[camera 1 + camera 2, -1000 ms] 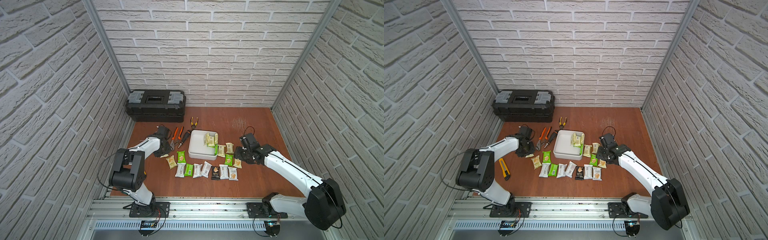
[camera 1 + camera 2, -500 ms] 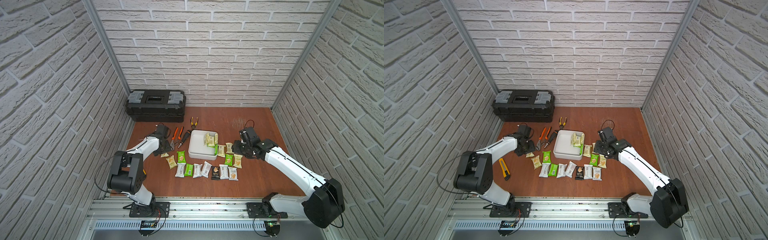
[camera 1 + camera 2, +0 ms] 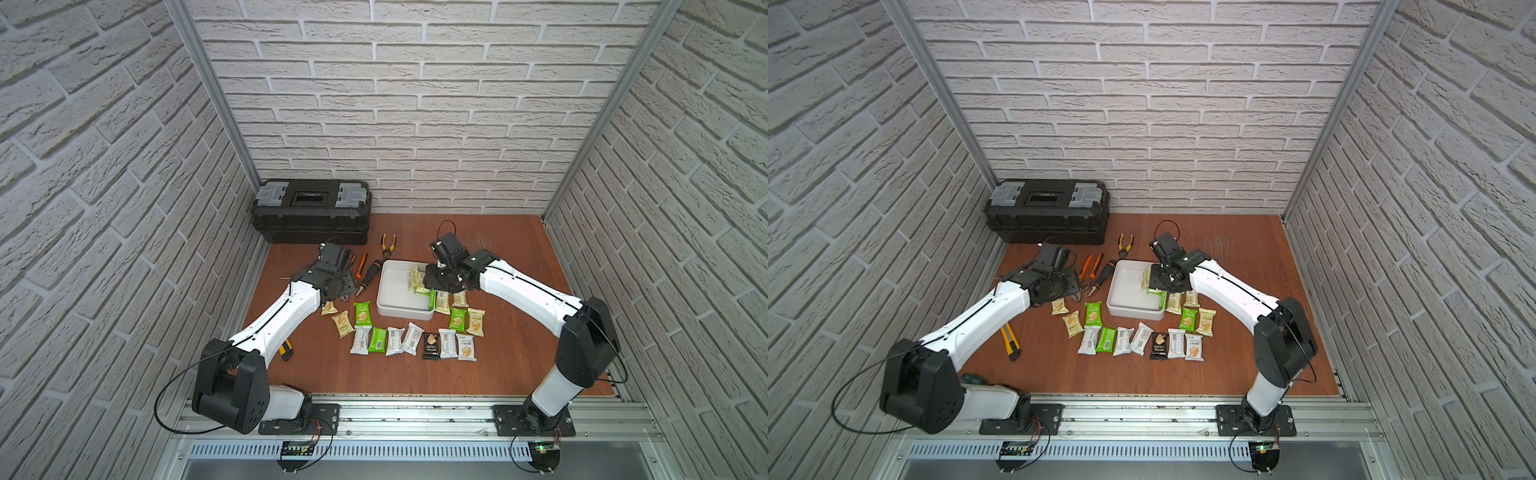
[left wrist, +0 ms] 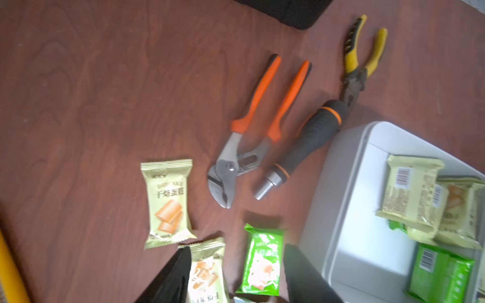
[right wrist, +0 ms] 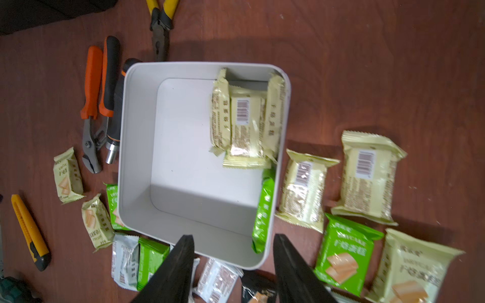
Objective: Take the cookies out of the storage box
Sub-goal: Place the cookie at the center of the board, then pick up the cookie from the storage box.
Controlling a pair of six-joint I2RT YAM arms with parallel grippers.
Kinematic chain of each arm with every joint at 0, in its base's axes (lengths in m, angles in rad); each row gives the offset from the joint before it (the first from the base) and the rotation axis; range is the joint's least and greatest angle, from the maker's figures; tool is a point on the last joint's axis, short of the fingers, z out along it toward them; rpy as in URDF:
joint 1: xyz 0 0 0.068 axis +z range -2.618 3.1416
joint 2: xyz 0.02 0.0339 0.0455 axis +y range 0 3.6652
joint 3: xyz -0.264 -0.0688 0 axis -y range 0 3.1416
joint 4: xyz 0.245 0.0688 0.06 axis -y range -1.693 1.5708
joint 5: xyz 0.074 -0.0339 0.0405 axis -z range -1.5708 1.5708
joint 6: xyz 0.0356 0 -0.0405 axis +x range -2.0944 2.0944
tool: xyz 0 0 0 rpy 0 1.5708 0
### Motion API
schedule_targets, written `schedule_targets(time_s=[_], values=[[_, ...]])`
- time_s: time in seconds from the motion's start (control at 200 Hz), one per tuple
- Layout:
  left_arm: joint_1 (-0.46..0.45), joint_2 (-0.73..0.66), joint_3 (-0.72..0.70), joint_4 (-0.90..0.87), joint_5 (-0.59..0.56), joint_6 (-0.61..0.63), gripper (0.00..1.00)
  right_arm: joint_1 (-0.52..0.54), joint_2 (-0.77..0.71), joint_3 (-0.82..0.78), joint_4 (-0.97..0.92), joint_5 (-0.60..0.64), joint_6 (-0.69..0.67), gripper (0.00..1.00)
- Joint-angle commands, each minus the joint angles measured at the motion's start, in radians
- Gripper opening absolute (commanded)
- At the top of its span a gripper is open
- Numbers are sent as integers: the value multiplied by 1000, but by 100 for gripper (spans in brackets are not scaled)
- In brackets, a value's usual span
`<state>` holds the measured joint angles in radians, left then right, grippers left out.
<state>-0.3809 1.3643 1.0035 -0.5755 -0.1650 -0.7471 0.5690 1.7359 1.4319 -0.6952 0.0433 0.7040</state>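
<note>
1. Cookies in the storage box (image 5: 189,147): pale yellow packets (image 5: 244,123) bunched in its far right corner, one flat with barcode up and others on edge beside it; a green packet (image 5: 263,215) on edge against the right wall. Rest of the box floor bare.
2. Box about mid-surface on the table (image 3: 415,374), upright.
3. Other cookies (image 3: 409,338) out on the surface, lying flat in a loose arc round the box's left, near and right sides; one black packet (image 3: 431,345) in the near row.
4. Right gripper (image 5: 233,241) above the box's right part, fingers spread, nothing between them.
5. Left gripper (image 4: 236,250) above the packets just left of the box, fingers spread, empty.
6. Orange-handled pliers (image 4: 252,126) and a dark screwdriver (image 4: 307,147) just left of the box; yellow-handled pliers (image 4: 362,60) beyond, toward the far edge.
7. Yellow utility knife (image 5: 30,230) near the left edge; black toolbox (image 3: 311,212) in the far left corner.
</note>
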Motion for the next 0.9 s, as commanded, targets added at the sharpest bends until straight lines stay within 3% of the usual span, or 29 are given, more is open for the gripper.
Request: schedule_targets(time_s=[0.0,0.38,0.895], values=[[-53,29,15,27,30,-41,62,2,90,121,-17,-14,-46,53],[-103,84,21,75,57,-74,60,0,356,347,-93,15,-128,51],[-99,107,37,57,48,-71,57,-1,493,461,-117,72,-128,47]])
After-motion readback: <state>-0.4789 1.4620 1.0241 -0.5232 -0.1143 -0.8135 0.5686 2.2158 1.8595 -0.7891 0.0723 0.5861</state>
